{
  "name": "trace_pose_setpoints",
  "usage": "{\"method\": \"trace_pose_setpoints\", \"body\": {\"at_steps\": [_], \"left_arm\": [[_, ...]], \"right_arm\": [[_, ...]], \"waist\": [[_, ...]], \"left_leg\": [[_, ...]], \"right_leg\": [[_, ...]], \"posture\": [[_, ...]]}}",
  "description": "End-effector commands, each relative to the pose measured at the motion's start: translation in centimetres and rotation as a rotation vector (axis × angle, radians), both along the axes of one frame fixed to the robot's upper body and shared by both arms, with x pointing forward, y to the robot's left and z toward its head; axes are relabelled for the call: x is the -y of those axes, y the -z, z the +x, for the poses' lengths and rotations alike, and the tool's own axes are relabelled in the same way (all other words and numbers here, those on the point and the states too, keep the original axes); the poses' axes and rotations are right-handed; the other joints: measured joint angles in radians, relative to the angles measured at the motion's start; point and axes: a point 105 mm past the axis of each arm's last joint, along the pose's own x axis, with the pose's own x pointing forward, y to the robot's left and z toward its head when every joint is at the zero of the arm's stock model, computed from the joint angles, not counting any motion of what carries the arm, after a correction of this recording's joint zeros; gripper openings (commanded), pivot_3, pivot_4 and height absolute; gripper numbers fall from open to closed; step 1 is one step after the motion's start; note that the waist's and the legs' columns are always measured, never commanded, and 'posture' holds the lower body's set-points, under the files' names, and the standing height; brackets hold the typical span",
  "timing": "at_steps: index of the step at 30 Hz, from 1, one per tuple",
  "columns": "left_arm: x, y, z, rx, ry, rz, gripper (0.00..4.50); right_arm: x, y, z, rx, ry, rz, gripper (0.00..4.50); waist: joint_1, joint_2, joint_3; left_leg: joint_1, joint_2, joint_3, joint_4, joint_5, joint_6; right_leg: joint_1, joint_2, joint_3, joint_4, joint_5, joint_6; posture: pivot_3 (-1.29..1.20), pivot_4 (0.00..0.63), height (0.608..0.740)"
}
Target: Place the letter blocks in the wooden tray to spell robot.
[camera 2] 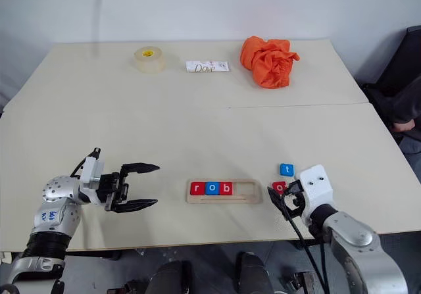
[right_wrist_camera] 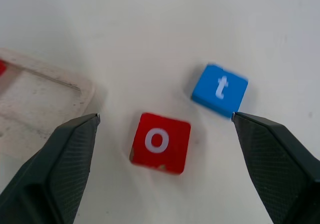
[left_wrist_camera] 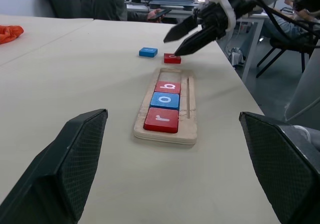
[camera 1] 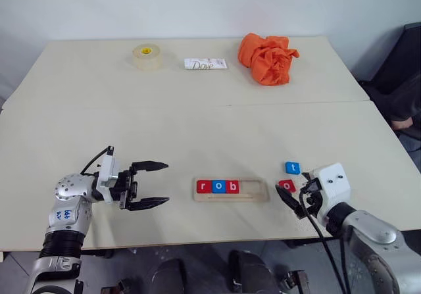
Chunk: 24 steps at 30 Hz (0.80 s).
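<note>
The pale, matte tabletop (camera 1: 197,129), made of two slabs meeting at a seam, carries everything. Toward its far edge lie a crumpled orange cloth (camera 1: 267,58), soft and bunched, a roll of clear tape (camera 1: 147,56), and a white Dove bar wrapper (camera 1: 205,64).

Near the front edge sits the wooden tray (camera 1: 253,190), a long pale strip with rounded corners and a shallow groove. Three letter blocks fill its left part: red r (camera 1: 203,187), blue o (camera 1: 218,187), red b (camera 1: 232,187), flat smooth squares with white letters. So "rob" looks done; two slots at the right end are bare.

The remaining pair lies on the tabletop just beside the tray's right end: red o (right_wrist_camera: 160,142) and blue t (right_wrist_camera: 219,90), close together but apart.

The right gripper (right_wrist_camera: 165,129) hovers over the red o with its fingers spread wide, holding nothing. The left gripper (camera 1: 146,185) hangs left of the tray, also spread wide and holding nothing.

Judging by this, the second o goes in next, then t.
</note>
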Motion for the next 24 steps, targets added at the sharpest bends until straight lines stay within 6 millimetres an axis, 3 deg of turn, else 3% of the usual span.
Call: {"method": "trace_pose_setpoints", "body": {"at_steps": [1,9,24], "left_arm": [[0.3,-0.3,-0.4,0.030,0.047,-0.007,4.50],[1.2,0.1,-0.2,0.046,0.035,-0.040,4.50],[0.7,0.7,-1.8,0.062,-0.060,-0.064,4.50]], "right_arm": [[-1.0,-1.4,-0.4,0.037,-0.219,-0.030,4.47],[0.7,-1.4,0.3,-0.050,-0.572,-0.225,4.47],[2.1,-0.2,3.4,-0.154,-0.835,-0.394,4.47]], "waist": [[0.000,0.000,0.000],[0.001,-0.001,0.000],[0.002,-0.001,0.001]], "left_leg": [[0.000,0.000,0.000,0.000,0.000,0.000],[0.000,0.000,-0.001,0.001,0.000,0.000],[0.001,0.000,0.001,0.004,0.000,0.000]], "right_leg": [[0.000,0.000,0.000,0.000,0.000,0.000],[0.001,0.000,-0.001,0.000,0.000,0.000],[0.001,0.000,0.000,0.001,0.001,0.002]], "posture": [[0.00,0.150,0.740],[0.00,0.150,0.740],[0.00,0.150,0.740]]}}
